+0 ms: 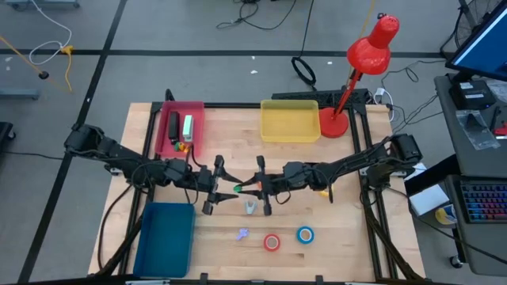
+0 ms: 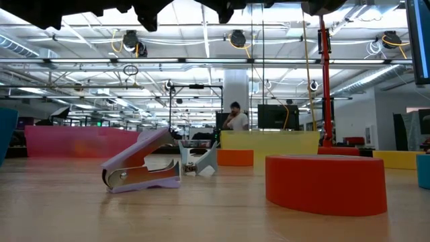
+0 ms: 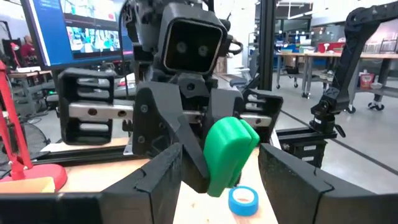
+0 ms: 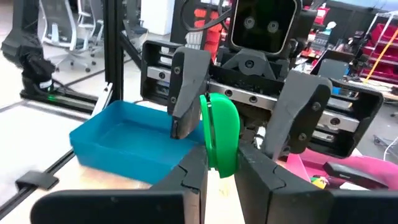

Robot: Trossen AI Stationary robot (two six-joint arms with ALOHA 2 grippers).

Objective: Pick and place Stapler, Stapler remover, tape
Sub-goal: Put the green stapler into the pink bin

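Right jaws (image 4: 221, 163) clamped on green stapler (image 4: 219, 132), left jaws (image 3: 217, 163) apart around it, stapler remover (image 1: 243, 233) below.

Robotics lab, open hall of workbenches (image 3: 323, 59), monitors (image 3: 74, 28), ceiling trusses (image 2: 201, 62)

Grey floor (image 1: 158, 32) crossed by dark seams, strewn with loose cables (image 1: 261, 12). A light wooden table (image 1: 341, 229) in a black frame, a red desk lamp (image 1: 366, 63) at its far corner. To one side a desk with keyboard (image 1: 483, 202) and glowing monitor (image 1: 483, 39). Beyond, an open hall under white ceiling trusses (image 2: 201, 40) with hanging lights; a person (image 2: 235, 115) standing far off; office chairs (image 4: 56, 28) and red shelving (image 4: 379, 50).
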